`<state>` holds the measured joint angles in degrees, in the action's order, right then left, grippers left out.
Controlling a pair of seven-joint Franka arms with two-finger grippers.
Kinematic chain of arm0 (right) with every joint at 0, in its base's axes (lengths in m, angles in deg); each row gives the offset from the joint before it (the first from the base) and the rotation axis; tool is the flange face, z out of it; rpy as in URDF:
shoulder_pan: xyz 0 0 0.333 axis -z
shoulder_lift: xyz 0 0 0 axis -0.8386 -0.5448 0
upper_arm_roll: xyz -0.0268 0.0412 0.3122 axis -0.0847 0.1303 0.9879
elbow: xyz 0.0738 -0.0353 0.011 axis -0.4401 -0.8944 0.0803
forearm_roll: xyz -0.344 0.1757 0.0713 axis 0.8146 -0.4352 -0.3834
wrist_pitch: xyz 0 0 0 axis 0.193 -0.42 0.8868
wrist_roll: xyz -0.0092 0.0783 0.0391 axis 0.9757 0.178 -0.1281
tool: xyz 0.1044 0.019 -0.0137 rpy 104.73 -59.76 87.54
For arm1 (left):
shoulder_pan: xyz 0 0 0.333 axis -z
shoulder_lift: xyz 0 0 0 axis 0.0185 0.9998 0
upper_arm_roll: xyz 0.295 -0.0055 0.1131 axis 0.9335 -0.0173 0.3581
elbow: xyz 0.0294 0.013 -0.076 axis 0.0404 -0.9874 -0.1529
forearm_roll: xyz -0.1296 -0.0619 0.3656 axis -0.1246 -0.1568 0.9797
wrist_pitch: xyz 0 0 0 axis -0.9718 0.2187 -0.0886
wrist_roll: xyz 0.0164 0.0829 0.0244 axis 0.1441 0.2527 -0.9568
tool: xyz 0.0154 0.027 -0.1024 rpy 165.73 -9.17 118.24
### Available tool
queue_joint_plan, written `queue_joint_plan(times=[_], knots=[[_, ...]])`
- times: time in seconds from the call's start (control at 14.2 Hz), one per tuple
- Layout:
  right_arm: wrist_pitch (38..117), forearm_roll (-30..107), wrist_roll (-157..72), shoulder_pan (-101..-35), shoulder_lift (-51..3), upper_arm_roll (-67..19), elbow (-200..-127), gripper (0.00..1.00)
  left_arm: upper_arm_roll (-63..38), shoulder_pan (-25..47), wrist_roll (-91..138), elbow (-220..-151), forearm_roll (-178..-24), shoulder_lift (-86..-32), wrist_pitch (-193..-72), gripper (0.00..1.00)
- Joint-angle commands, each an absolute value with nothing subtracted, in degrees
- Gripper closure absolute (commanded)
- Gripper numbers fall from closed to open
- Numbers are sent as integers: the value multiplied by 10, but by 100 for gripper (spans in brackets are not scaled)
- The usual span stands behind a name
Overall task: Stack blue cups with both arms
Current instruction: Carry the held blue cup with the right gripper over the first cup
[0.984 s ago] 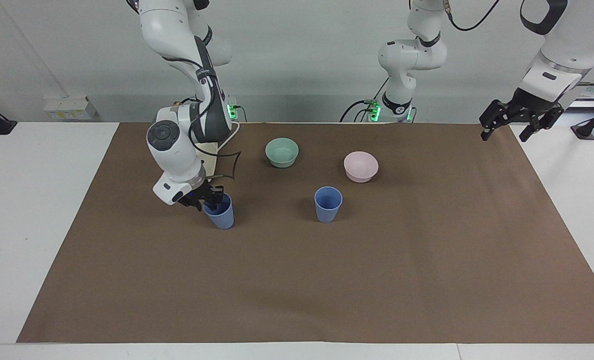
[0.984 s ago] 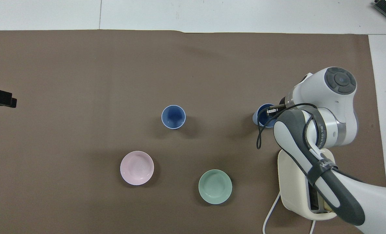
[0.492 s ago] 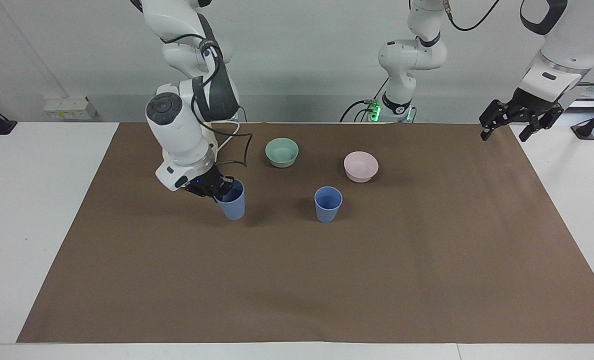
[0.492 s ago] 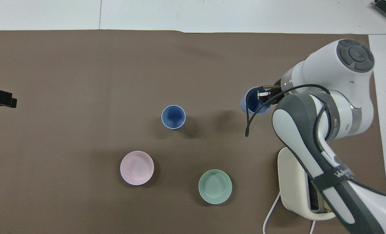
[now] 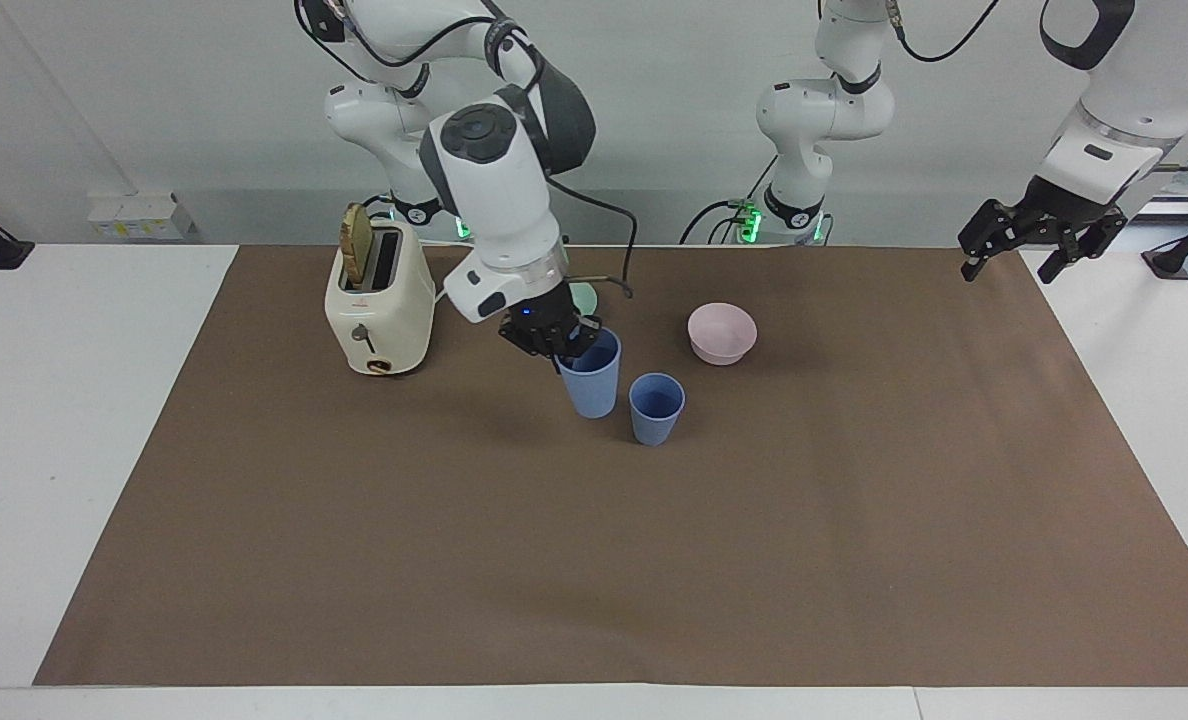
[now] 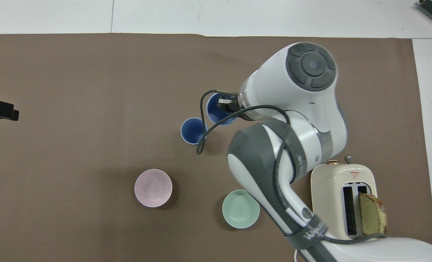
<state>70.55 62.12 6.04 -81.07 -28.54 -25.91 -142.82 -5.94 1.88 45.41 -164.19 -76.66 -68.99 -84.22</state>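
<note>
Brown-covered worktop (image 5: 654,560): right gripper (image 5: 552,340) fingers clamp the rim of one blue cup (image 5: 591,378), lifted just beside the other blue cup (image 5: 656,408) standing mid-mat. Left gripper (image 5: 1039,238) waits, fingers spread, above the mat's edge.

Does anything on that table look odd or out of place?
Only mildly: the toaster has one slice of bread sticking up from a slot. The held blue cup hangs upright in the right gripper; nothing looks spilled.

Matt plastic blue cups (image 5: 657,408); glossy toaster (image 5: 379,305); matt brown mat (image 5: 654,560).
</note>
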Motion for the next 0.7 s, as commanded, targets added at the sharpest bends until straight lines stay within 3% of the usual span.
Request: queue_joint_plan(times=[0.0, 0.63], knots=[[694, 656, 116, -855, -348, -262, -1349, 100, -63, 18, 449, -1636, -761, -690, -830, 0], [677, 658, 138, -878, -360, -260, -1364, 100, -62, 18, 449, -1635, -761, -690, -830, 0]])
